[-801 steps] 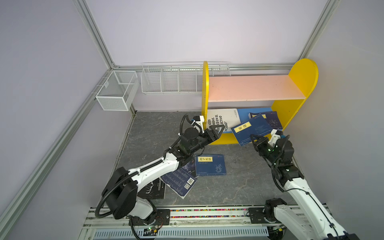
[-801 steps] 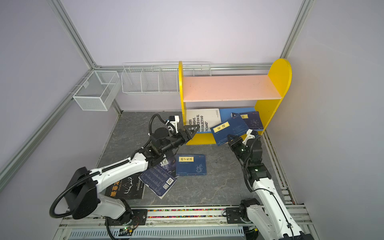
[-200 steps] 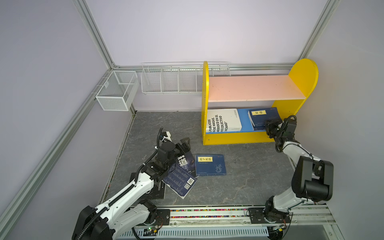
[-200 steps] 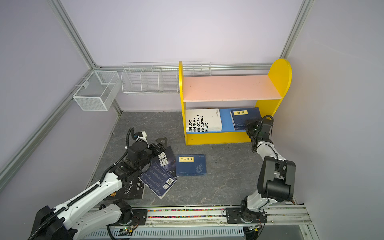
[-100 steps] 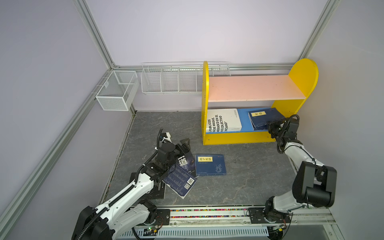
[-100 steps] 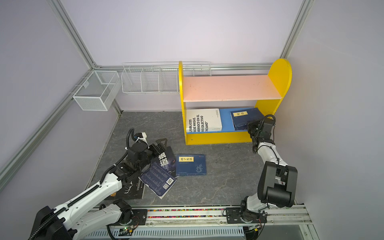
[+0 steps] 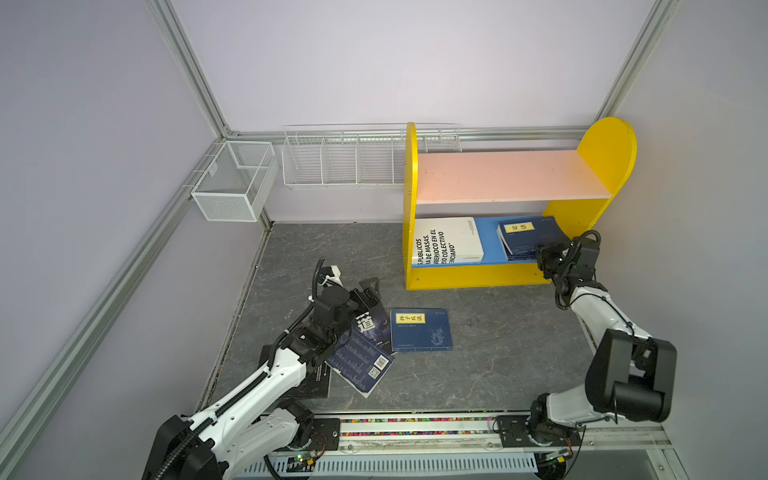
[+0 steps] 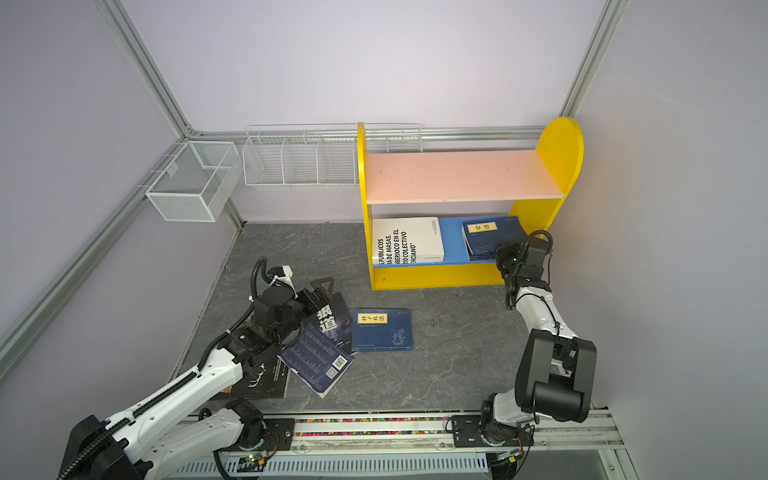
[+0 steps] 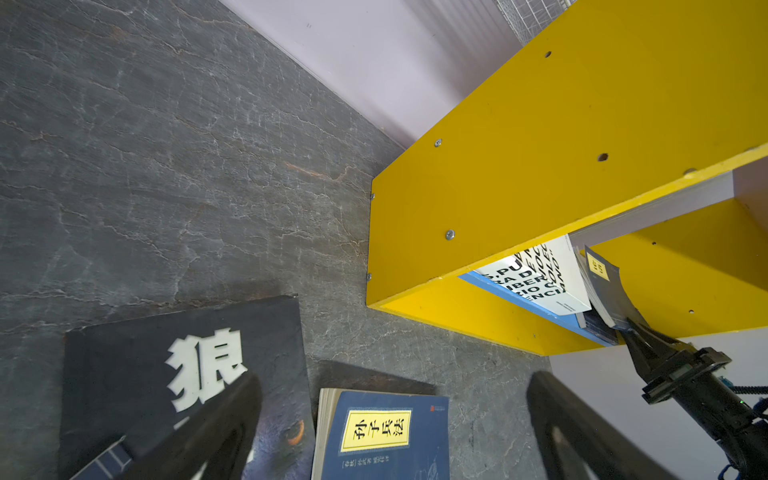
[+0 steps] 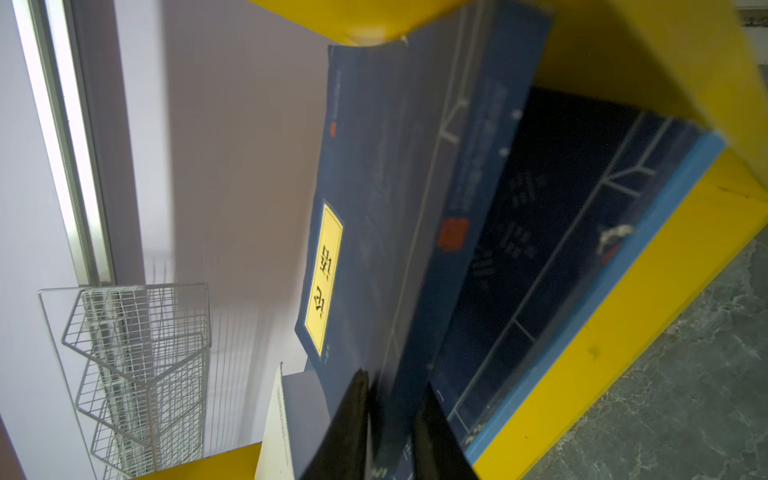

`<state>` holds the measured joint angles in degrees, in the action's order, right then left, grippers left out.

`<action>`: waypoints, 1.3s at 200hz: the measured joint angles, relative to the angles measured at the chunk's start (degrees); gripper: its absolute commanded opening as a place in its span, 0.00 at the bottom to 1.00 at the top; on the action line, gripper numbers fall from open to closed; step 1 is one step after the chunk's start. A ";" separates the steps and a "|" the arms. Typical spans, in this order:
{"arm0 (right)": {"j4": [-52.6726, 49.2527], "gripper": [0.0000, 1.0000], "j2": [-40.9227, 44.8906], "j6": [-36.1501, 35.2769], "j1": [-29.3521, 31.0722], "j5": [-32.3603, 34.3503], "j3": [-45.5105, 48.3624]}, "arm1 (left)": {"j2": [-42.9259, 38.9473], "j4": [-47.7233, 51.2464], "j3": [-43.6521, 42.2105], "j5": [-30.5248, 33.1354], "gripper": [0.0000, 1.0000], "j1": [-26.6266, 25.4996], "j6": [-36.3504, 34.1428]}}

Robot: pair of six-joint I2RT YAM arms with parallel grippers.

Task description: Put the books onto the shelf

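Right gripper (image 7: 540,252) of mine, in both top views, reaches the right end of the lower blue board of the shelf (image 7: 498,176). Its tips meet the front corner of the labelled navy book (image 7: 524,237). From up here I cannot tell how tightly the jaws stand. The white book (image 7: 449,241) lies flat on the same board at the left end, apart from the navy one. My left gripper (image 7: 368,293) hangs low over the black book with white title (image 7: 366,323) on the floor. Just beside it lie the floor navy book (image 7: 419,330) and a face-down book with barcode (image 7: 359,361), and another black book (image 8: 257,382) is partly under my left arm. In the left wrist view the fingers (image 9: 232,415) of the left gripper stand wide apart with nothing between them, above the black book with white title (image 9: 166,374) and the floor navy book (image 9: 382,436). Farther off, the right gripper (image 9: 631,330) pinches the corner of the labelled navy book (image 9: 604,286), which is tilted up. In the right wrist view the jaws are closed on the edge of this book (image 10: 374,208), and a second navy book (image 10: 561,208) lies under it on the blue board.
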<state>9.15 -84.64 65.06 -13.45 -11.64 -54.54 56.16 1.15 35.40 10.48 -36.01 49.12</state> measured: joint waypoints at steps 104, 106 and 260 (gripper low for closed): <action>-11.72 0.53 2.78 -5.49 0.11 4.74 -4.13 | 0.07 -0.98 -0.35 -0.52 0.99 0.00 0.17; -11.80 0.53 2.78 -5.55 0.11 4.81 -4.28 | 0.09 -1.07 -0.39 -0.52 0.99 0.00 0.17; -14.43 0.53 -1.09 -6.82 0.57 4.52 -7.63 | -0.55 -1.44 -1.29 -0.20 0.99 0.02 0.72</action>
<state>-5.28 -85.73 58.24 -12.88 -7.11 -62.17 55.61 -0.30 34.11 10.28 -35.99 49.84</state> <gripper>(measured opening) 0.527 0.995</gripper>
